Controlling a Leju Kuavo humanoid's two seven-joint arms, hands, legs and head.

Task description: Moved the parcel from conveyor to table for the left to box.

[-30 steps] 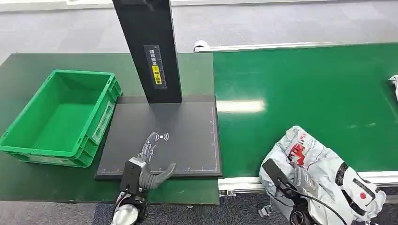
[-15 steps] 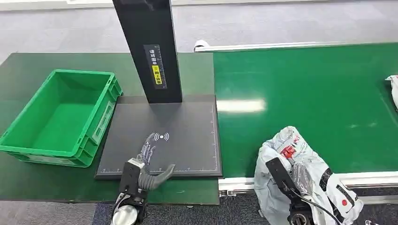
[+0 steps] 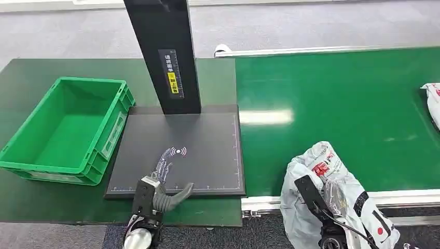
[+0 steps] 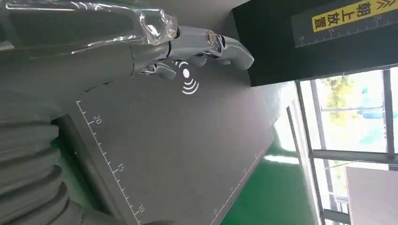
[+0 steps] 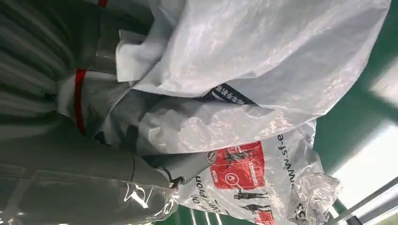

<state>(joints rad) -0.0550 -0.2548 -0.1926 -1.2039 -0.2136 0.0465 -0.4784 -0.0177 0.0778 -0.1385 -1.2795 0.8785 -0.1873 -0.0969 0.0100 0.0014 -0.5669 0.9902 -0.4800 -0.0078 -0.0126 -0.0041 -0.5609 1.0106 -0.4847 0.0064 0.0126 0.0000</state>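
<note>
Grey carpet surrounds a dark green table [image 3: 31, 72] and a bright green conveyor [image 3: 337, 98]. At the conveyor's near edge, a crumpled white plastic parcel [image 3: 337, 181] with red print is gripped by the right hand [image 5: 70, 154], whose fingers are wrapped in its folds. The left hand [image 3: 161, 184] is held empty over a dark scanning mat [image 3: 207, 145], fingers extended and apart. A green crate [image 3: 31, 158] is seen beside the mat, with a black post [image 3: 163, 52] behind it.
</note>
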